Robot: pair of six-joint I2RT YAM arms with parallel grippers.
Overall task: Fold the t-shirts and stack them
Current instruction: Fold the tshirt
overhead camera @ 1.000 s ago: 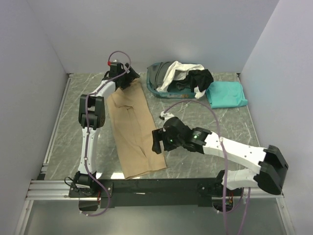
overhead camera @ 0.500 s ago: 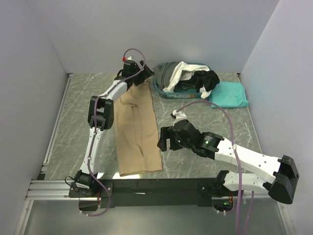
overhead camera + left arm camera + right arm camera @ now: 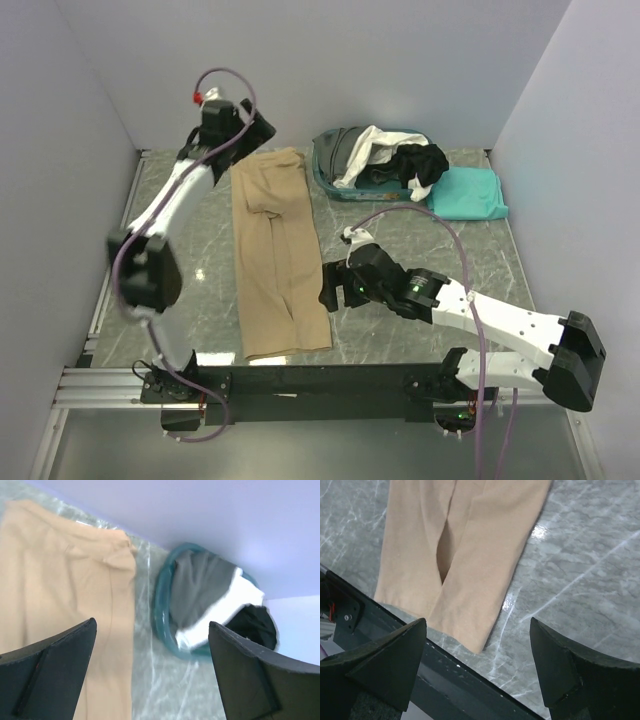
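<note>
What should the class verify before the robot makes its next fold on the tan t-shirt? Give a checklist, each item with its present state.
1. Tan t-shirt lies as a long strip on the table: ok.
2. Left arm, jaws open and empty: ok.
3. Right arm, jaws open and empty, beside the strip's right edge: ok.
4. Teal t-shirt folded, ready as stack base: ok.
5. Basket emptied: not ok; grey shirt, white shirt and black shirt lie in it.
</note>
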